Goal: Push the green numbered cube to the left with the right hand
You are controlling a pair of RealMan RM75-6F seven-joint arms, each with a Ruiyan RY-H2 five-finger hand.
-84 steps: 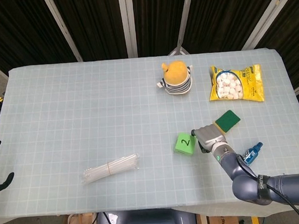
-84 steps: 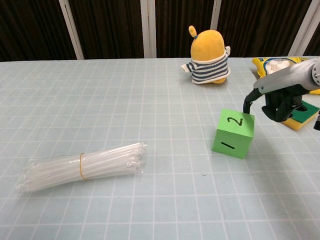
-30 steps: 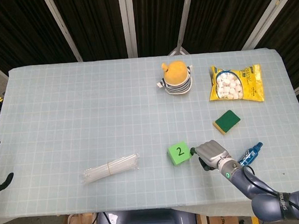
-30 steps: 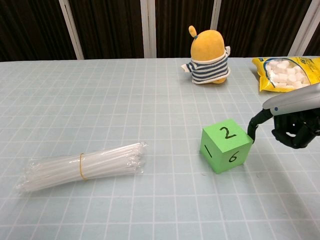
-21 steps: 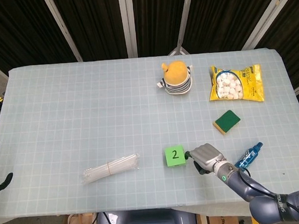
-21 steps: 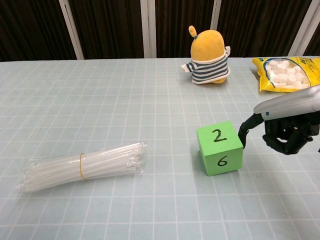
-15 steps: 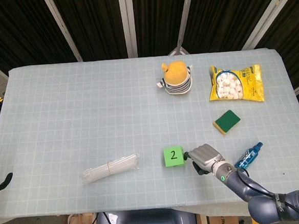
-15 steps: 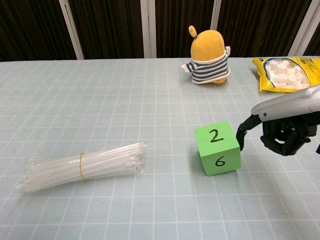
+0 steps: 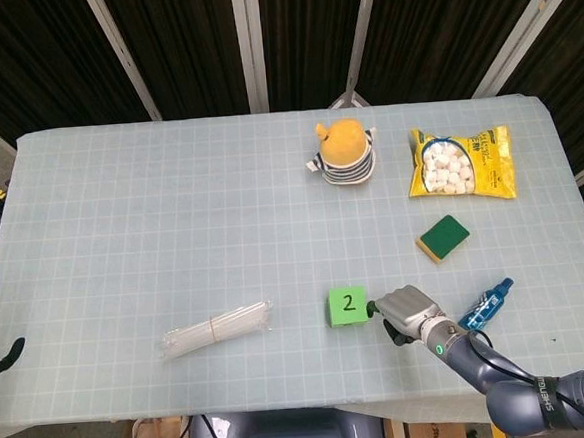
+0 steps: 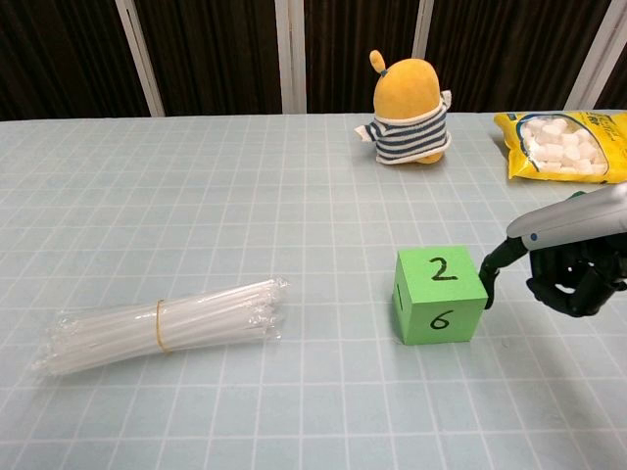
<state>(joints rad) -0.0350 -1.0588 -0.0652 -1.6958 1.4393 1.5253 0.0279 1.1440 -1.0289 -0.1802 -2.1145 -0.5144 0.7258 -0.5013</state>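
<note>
Green cube (image 10: 440, 295) just left of curled, empty right hand (image 10: 568, 269), fingertip touching.

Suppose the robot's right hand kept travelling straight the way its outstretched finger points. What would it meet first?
The green numbered cube: the right hand has a fingertip at its right face, seemingly touching, though contact is hard to confirm.

Bright, even overhead light, soft short shadows, both views sharp.
</note>
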